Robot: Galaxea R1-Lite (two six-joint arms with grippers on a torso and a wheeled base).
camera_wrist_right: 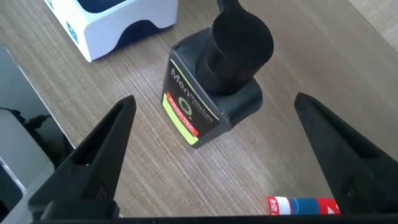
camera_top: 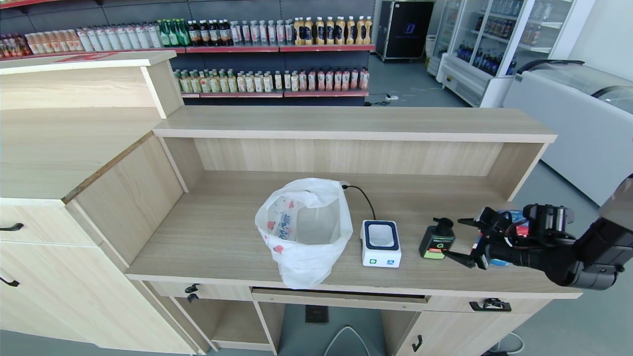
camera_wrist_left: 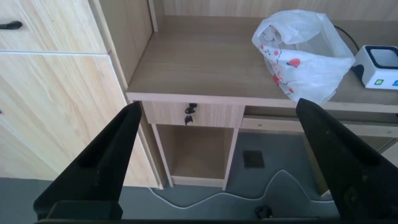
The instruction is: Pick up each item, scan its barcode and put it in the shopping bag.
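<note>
Right wrist view, bottle, tube beside it

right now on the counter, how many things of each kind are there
plastic shopping bag: 1
barcode scanner: 1
dark pump bottle: 1
blue and red item, partly hidden: 1
total: 4

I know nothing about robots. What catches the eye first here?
A white bag stands open in the middle of the counter, with a white scanner just to its right. Further right, the right gripper is open at a dark pump bottle. Drink shelves line the wall behind.
</note>
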